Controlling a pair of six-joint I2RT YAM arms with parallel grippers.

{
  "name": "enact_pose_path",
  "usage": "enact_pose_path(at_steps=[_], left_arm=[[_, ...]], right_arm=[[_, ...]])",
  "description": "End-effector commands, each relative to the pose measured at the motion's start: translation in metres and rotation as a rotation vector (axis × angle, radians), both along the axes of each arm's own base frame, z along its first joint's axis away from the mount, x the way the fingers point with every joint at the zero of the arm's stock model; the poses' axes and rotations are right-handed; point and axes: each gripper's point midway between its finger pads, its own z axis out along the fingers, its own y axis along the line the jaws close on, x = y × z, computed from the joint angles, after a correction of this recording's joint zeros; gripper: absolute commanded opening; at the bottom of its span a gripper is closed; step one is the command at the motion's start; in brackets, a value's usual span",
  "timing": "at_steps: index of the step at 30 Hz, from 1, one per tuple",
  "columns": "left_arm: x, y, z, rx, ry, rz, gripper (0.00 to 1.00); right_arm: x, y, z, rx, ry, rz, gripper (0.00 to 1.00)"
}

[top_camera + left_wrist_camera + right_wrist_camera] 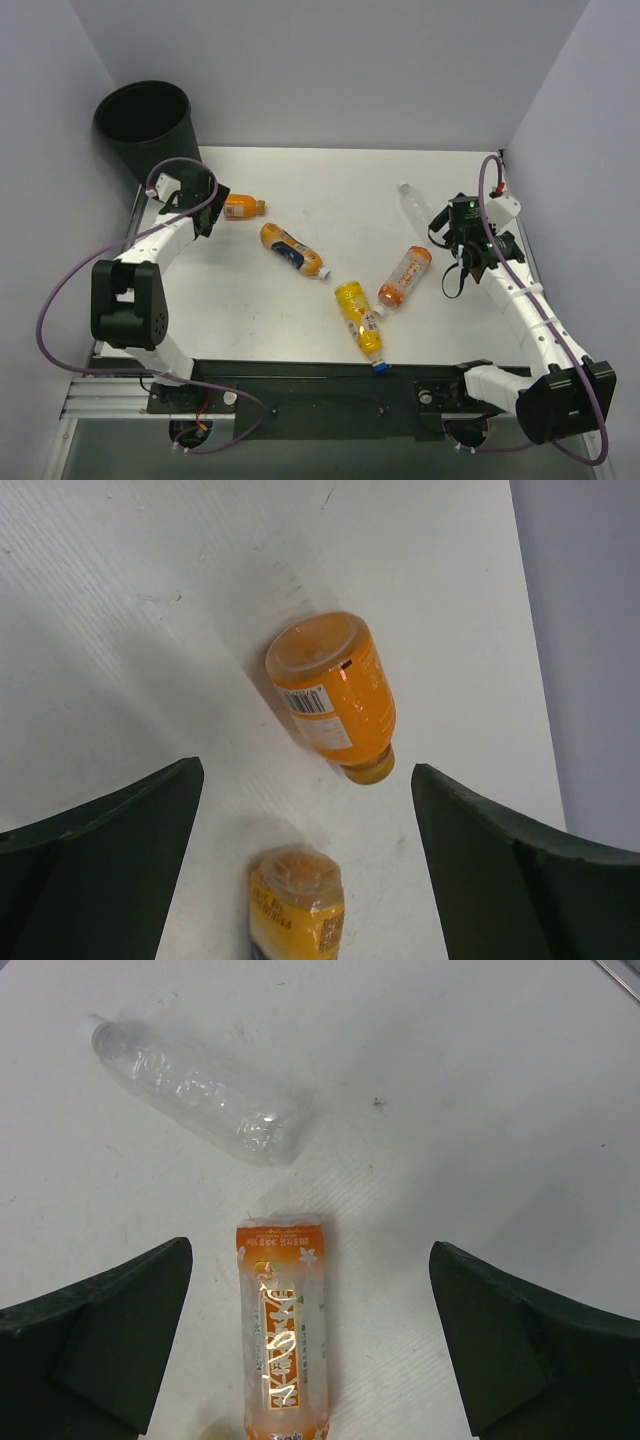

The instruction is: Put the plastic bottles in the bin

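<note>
Seeing both tools released, nothing grasped. Left gripper has its jaws spread wide near the far left corner of the table, just beside the short orange bottle, not touching it. That bottle lies on its side, base toward our left wrist camera, cap pointing away. A second one, the orange-yellow bottle, lies toward the middle of the table, white cap aimed to the right and a little toward the near edge.

Right gripper is equally wide, near the right edge. In our right wrist view the pale orange bottle shows between the fingers, flat end toward the clear bottle, with a gap between the two. The clear one lies on its side toward the far right part of the table.

The yellow bottle lies close beside the pale orange one, blue cap at the near edge; we cannot tell whether they touch.

All five bottles are on the table. The black bin stands upright just past the far left corner, mouth open upward
</note>
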Motion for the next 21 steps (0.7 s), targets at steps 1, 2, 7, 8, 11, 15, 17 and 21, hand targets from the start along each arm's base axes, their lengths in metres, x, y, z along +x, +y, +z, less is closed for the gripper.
enact_pose_path(at_steps=[1,2,7,8,11,15,17,21], left_arm=[[0.041,-0.005,0.011,-0.075,-0.139,0.116,0.97],[0.047,-0.007,0.015,-0.08,-0.152,0.116,0.97],[0.059,-0.017,-0.008,-0.107,-0.138,0.112,0.97],[0.061,-0.019,-0.011,-0.118,-0.146,0.117,0.97],[0.064,-0.02,-0.031,-0.154,-0.12,0.148,0.97],[0.077,-0.019,-0.046,-0.169,-0.121,0.178,0.97],[0.085,-0.024,-0.051,-0.187,-0.117,0.171,0.97],[0.093,-0.029,-0.064,-0.201,-0.098,0.169,0.95]], right_arm=[[-0.007,-0.004,0.012,-0.013,-0.031,-0.01,1.0],[-0.009,-0.006,0.014,-0.019,-0.037,-0.016,1.0],[-0.018,-0.011,0.011,-0.027,-0.039,-0.024,1.0],[-0.018,-0.011,0.012,-0.029,-0.04,-0.02,1.0],[-0.018,-0.01,0.011,-0.033,-0.033,-0.011,1.0],[-0.016,-0.005,0.01,-0.017,-0.025,0.013,1.0],[-0.015,-0.004,0.007,-0.021,-0.014,0.021,1.0],[-0.017,-0.005,0.008,-0.026,-0.013,0.02,1.0]])
